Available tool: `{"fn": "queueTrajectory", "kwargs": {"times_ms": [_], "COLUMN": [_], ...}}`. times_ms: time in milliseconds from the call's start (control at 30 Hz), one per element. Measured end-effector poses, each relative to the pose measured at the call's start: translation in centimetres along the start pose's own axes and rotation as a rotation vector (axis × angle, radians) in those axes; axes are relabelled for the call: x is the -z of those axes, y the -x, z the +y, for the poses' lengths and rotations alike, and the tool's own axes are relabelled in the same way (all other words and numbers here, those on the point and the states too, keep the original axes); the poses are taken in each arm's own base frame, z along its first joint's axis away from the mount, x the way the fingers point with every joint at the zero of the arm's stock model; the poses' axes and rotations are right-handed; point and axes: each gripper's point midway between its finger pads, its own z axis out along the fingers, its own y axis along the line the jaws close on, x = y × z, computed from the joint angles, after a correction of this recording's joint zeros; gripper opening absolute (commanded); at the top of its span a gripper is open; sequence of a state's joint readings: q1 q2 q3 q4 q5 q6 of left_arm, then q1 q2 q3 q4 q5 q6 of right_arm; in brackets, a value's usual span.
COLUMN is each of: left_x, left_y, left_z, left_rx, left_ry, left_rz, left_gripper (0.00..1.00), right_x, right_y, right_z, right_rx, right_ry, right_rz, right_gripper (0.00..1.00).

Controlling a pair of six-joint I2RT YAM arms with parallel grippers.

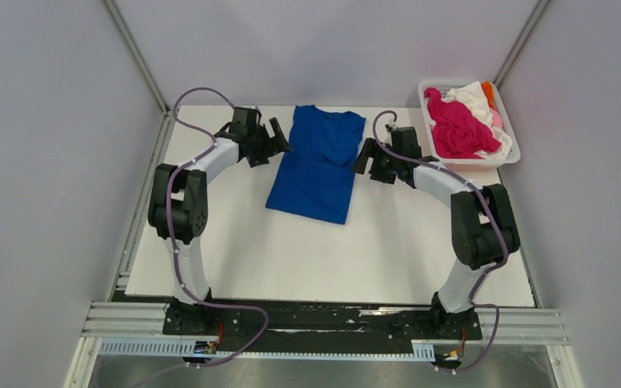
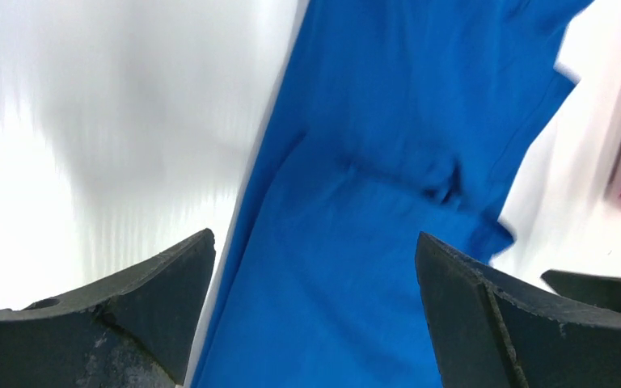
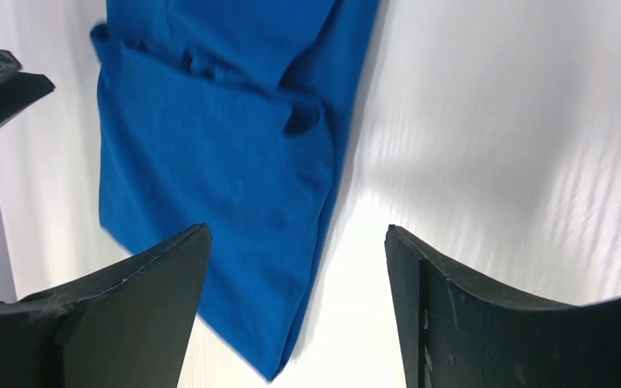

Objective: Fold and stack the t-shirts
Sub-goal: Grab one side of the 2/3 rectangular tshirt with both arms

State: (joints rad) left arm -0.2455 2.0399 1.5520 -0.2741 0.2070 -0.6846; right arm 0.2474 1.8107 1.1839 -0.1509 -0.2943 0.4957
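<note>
A royal blue t-shirt [image 1: 317,162] lies flat on the white table, folded lengthwise with its sleeves turned in and its plain side up. It also shows in the left wrist view [image 2: 372,202] and in the right wrist view [image 3: 226,162]. My left gripper [image 1: 279,137] is open and empty, just left of the shirt's upper edge. My right gripper [image 1: 365,156] is open and empty, just right of the shirt. The left wrist view shows my open left gripper [image 2: 315,267] above blue cloth. The right wrist view shows my open right gripper [image 3: 299,267] over the shirt's corner.
A white slatted basket [image 1: 511,158] stands at the table's far right corner. It holds a crumpled magenta shirt [image 1: 453,125], a white one [image 1: 473,97], and bits of orange [image 1: 487,91] and pink [image 1: 496,119]. Grey walls enclose the table [image 1: 331,259].
</note>
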Motion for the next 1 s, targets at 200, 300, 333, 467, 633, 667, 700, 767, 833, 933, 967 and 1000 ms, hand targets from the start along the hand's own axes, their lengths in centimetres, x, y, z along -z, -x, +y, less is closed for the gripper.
{"fn": "queueTrajectory", "kwargs": {"times_ms": [200, 300, 333, 467, 633, 667, 700, 767, 833, 933, 967, 1000], "left_x": [6.0, 8.4, 8.7, 9.2, 8.7, 8.5, 8.2, 7.9, 7.6, 7.3, 7.1, 7.0], "left_y": [-7.7, -10.6, -11.2, -13.4, -14.1, -14.1, -14.3, -14.6, -14.6, -14.8, -14.8, -14.7], "left_z": [3.6, 5.2, 5.5, 7.2, 7.9, 7.9, 8.0, 8.0, 7.9, 7.7, 7.6, 7.5], "left_rx": [0.010, 0.013, 0.014, 0.024, 0.029, 0.029, 0.028, 0.030, 0.024, 0.015, 0.013, 0.012], "left_ry": [0.069, 0.095, 0.102, 0.138, 0.148, 0.147, 0.148, 0.149, 0.145, 0.140, 0.138, 0.136], "left_rz": [0.113, 0.144, 0.151, 0.190, 0.203, 0.204, 0.208, 0.218, 0.216, 0.216, 0.216, 0.216], "left_gripper": [1.00, 1.00, 1.00, 0.91, 0.76, 0.71, 0.69, 0.65, 0.61, 0.57, 0.57, 0.57], "right_x": [2.3, 2.5, 2.4, 2.4, 2.1, 1.9, 1.7, 1.5, 1.4, 1.4, 1.4, 1.4], "right_y": [-6.7, -10.7, -11.5, -14.8, -15.6, -15.8, -16.0, -16.3, -16.3, -16.4, -16.4, -16.4], "right_z": [2.9, 4.1, 4.3, 4.8, 4.7, 4.5, 4.3, 3.9, 3.9, 3.9, 3.9, 3.9], "right_rx": [0.056, 0.093, 0.101, 0.134, 0.123, 0.118, 0.110, 0.097, 0.093, 0.091, 0.091, 0.090], "right_ry": [0.077, 0.093, 0.091, 0.070, 0.036, 0.025, 0.012, -0.011, -0.023, -0.039, -0.043, -0.047], "right_rz": [0.107, 0.181, 0.195, 0.251, 0.253, 0.256, 0.260, 0.267, 0.259, 0.250, 0.246, 0.244], "right_gripper": [0.79, 0.79, 0.79, 0.74, 0.61, 0.60, 0.59, 0.59, 0.59, 0.59, 0.59, 0.59]}}
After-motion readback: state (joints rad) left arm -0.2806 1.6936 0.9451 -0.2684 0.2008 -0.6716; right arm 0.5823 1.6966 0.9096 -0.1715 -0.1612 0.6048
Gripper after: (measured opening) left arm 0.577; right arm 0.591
